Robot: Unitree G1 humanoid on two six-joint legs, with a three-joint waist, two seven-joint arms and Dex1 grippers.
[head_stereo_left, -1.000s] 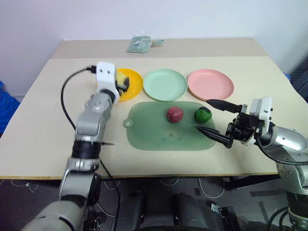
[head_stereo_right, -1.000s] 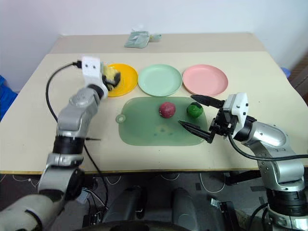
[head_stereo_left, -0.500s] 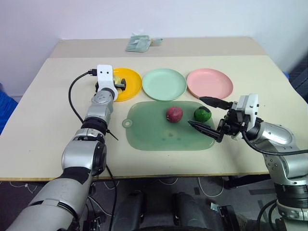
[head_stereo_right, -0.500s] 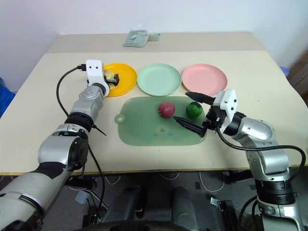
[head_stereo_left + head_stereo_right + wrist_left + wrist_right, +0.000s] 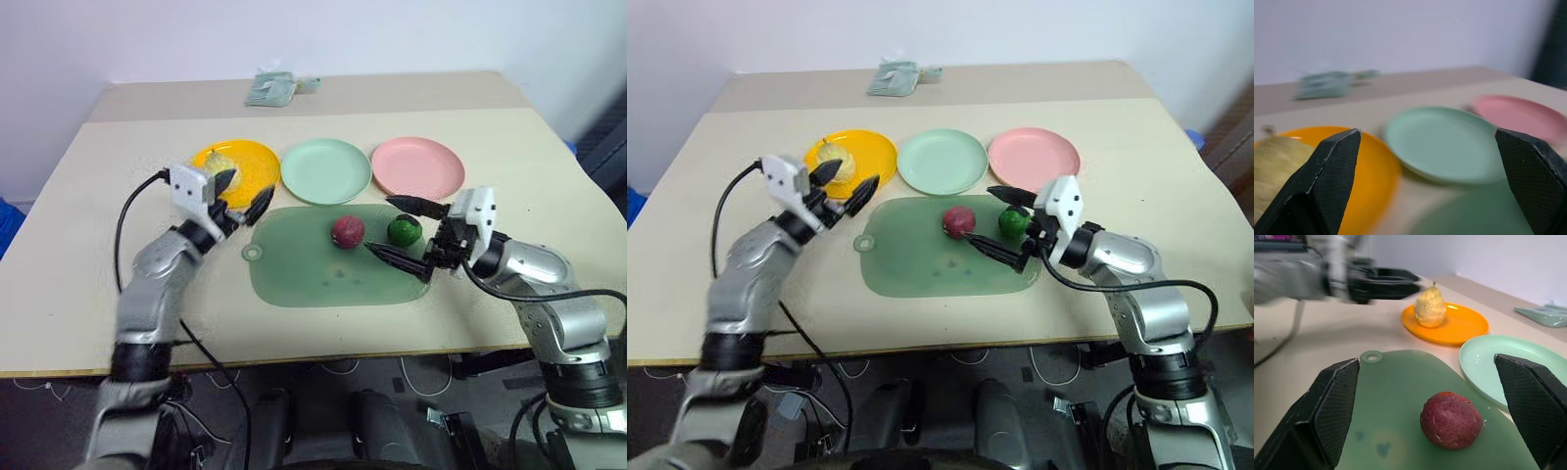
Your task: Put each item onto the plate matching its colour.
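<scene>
The pale yellow pear (image 5: 216, 160) stands upright on the orange-yellow plate (image 5: 247, 155). My left gripper (image 5: 243, 194) hangs open and empty just in front of that plate, at the mat's left corner. The mint green plate (image 5: 325, 170) and the pink plate (image 5: 419, 166) hold nothing. On the green mat (image 5: 313, 279) lie the dark red ball (image 5: 347, 231) and the dark green ball (image 5: 404, 229). My right gripper (image 5: 380, 225) is open, with the green ball below it and the red ball (image 5: 1451, 420) just past the tips.
A folded pale green cloth (image 5: 271, 90) lies at the table's far edge. A black cable (image 5: 125, 220) loops from my left wrist over the table's left side. The table's front edge (image 5: 323, 345) runs close below the mat.
My left gripper has pulled back from the orange-yellow plate, and the pear stays on the plate. My right gripper has slid a little further over the mat towards the balls.
</scene>
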